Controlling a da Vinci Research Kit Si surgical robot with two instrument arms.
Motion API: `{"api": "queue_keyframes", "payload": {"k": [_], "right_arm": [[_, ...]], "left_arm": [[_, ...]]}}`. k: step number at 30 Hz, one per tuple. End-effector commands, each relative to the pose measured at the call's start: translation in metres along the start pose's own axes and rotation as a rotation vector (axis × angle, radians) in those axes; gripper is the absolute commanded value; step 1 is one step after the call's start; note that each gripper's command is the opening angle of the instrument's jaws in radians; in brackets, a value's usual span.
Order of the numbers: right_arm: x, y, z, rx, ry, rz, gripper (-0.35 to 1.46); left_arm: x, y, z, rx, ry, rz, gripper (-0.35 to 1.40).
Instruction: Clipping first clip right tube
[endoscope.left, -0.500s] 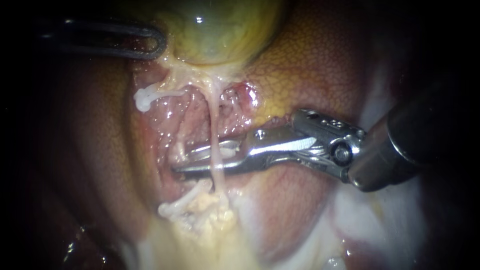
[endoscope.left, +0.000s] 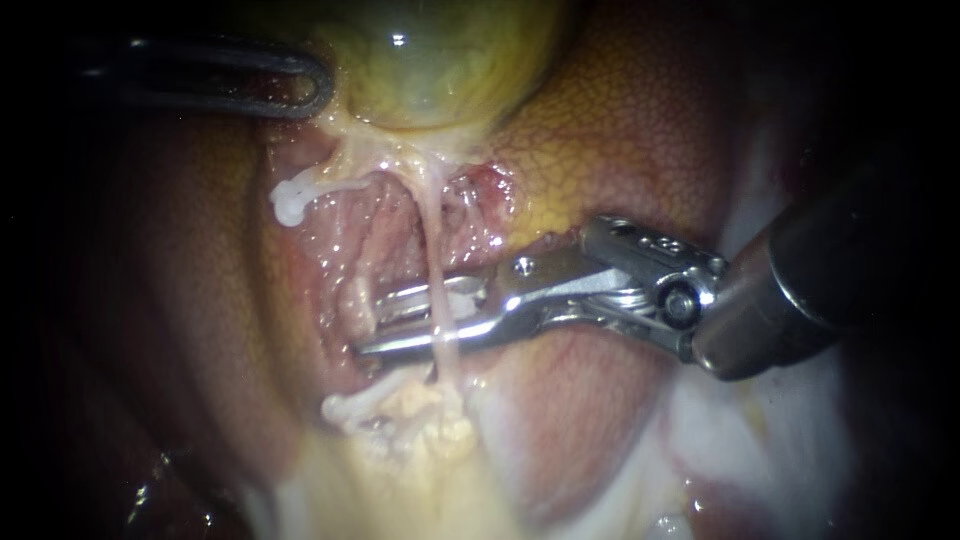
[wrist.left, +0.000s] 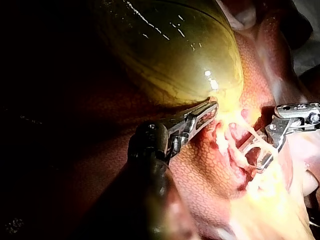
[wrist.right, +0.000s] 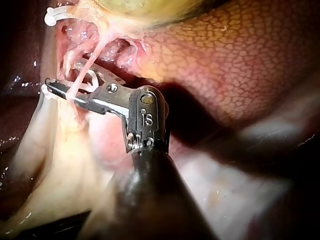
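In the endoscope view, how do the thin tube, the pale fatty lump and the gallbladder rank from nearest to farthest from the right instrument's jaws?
Measured from the right instrument:
1. Tube: crosses the jaws.
2. Pale fatty lump: just below the jaws.
3. Gallbladder: well above them, at the top of the view.

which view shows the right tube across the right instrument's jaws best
Endoscope view: the right tube runs unobstructed from the gallbladder down across the front of the right instrument's open jaws. Right wrist view shows it slanting across them; left wrist view shows it small and hard to pick out.
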Motion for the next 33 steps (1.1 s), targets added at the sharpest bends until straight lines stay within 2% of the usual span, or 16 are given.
{"api": "queue_keyframes", "payload": {"k": [1,7,12,15,21,27,33], "right_arm": [[-0.0001,0.0001,0.0001,-0.011,0.006,-0.001,0.5],[-0.0009,0.0012,-0.0003,-0.041,0.013,-0.036,0.5],[-0.0017,0.0024,-0.0008,-0.118,-0.047,-0.069,0.5],[-0.0019,0.0029,-0.0014,-0.151,-0.053,-0.086,0.5],[-0.0019,0.003,-0.003,-0.205,-0.081,-0.115,0.5],[-0.002,0.003,-0.0045,-0.219,-0.105,-0.141,0.5],[-0.0018,0.0027,-0.0056,-0.213,-0.11,-0.169,0.5]], "left_arm": [[0.0,0.0,0.0,0.001,0.0,0.0,-0.35],[0.0,0.0,0.0,0.001,0.0,0.001,-0.35],[0.0,0.0,0.0,0.001,0.0,0.001,-0.35],[0.0,0.0,0.0,0.001,0.0,0.001,-0.35],[0.0,0.0,-0.0001,0.001,0.0,0.001,-0.35],[0.0,0.0,-0.0001,0.001,0.0,0.001,-0.35],[0.0001,0.0,-0.0002,0.002,0.0,0.001,-0.35]]}}
